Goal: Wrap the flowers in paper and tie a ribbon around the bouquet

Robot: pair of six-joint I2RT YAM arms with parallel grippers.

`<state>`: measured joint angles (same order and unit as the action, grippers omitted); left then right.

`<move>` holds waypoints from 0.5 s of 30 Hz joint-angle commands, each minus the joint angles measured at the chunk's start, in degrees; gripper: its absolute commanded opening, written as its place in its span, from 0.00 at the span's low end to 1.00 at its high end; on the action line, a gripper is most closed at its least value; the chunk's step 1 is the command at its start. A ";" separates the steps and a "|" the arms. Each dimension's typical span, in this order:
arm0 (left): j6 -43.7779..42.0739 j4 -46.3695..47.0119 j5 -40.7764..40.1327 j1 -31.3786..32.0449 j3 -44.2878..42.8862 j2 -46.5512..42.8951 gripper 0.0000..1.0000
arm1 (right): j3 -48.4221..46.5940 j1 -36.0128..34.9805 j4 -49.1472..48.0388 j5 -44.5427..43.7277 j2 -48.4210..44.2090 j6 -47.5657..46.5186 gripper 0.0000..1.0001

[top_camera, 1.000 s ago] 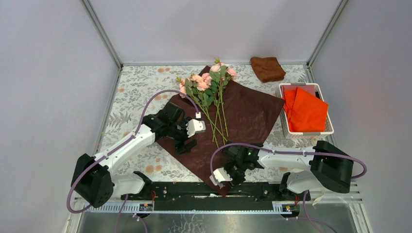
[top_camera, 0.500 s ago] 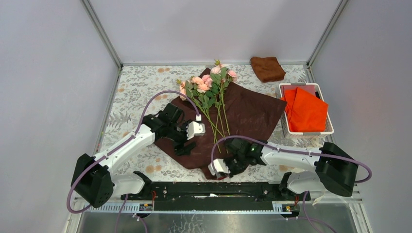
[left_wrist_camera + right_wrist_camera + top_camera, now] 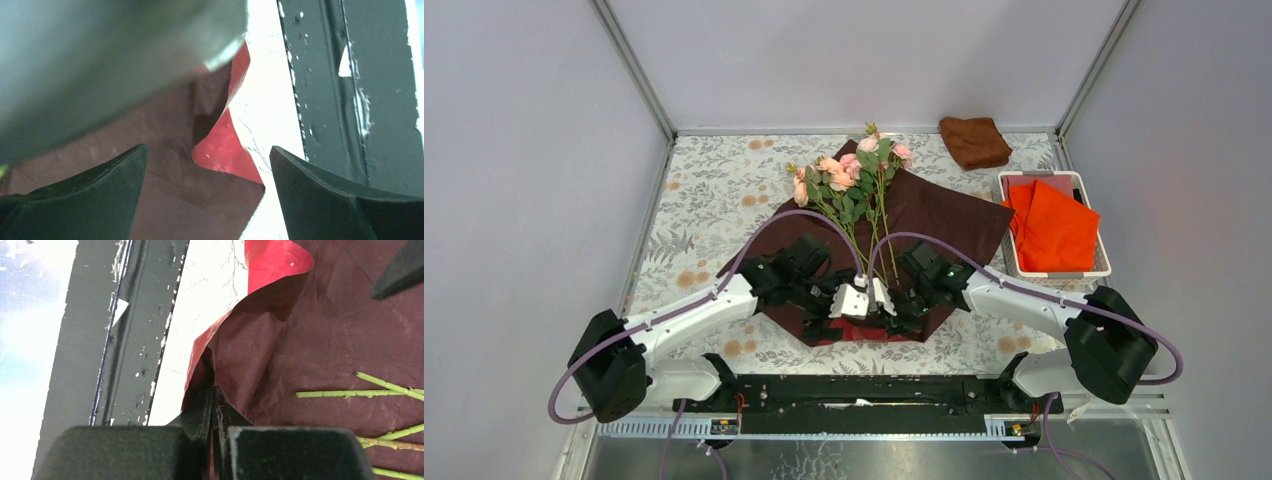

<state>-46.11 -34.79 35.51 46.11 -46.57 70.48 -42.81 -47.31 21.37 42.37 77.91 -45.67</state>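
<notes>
The paper (image 3: 944, 225) lies maroon side up on the table. Its near corner is folded back, and the red side (image 3: 864, 332) shows there. The flowers (image 3: 849, 175) rest on the paper, pink heads at the far side and stems (image 3: 350, 393) pointing toward me. My right gripper (image 3: 213, 392) is shut on the paper's folded edge (image 3: 200, 352) near the stem ends. My left gripper (image 3: 207, 149) is open just left of it, hovering over the paper (image 3: 175, 200) with the curled red corner (image 3: 225, 150) between its fingers. The two grippers nearly touch in the top view. The ribbon is out of view.
A brown folded cloth (image 3: 975, 141) lies at the back right. A white basket (image 3: 1005, 190) holding orange sheets (image 3: 1052, 228) stands by the right wall. The black mounting rail (image 3: 864, 390) runs along the near edge, close behind the grippers.
My right gripper shut on the paper's near corner and carried it away from the rail toward the stems, folding it over. My left arm swung right to meet it, jaws wider.
</notes>
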 commanded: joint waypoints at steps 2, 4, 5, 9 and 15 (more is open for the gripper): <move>2.17 13.95 -3.86 2.48 1.14 2.66 0.99 | -3.66 2.71 2.24 6.92 0.11 0.65 0.00; 3.89 16.24 -3.01 2.49 2.34 3.90 0.99 | -4.05 3.55 2.52 7.46 -0.02 0.58 0.00; 4.56 16.43 -1.18 2.47 2.57 4.46 0.99 | -4.27 4.08 2.66 7.65 -0.16 0.58 0.00; 5.59 16.82 3.56 2.58 3.89 5.03 0.88 | -4.74 5.31 3.07 8.38 -0.94 0.58 0.00; 8.73 19.94 5.43 2.51 4.80 6.18 0.60 | -4.74 6.03 2.21 8.87 -1.70 1.48 0.00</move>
<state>-39.27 -18.26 39.11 47.59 -43.07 74.74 -43.33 -42.33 26.74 47.35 78.15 -46.61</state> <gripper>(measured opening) 0.632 0.011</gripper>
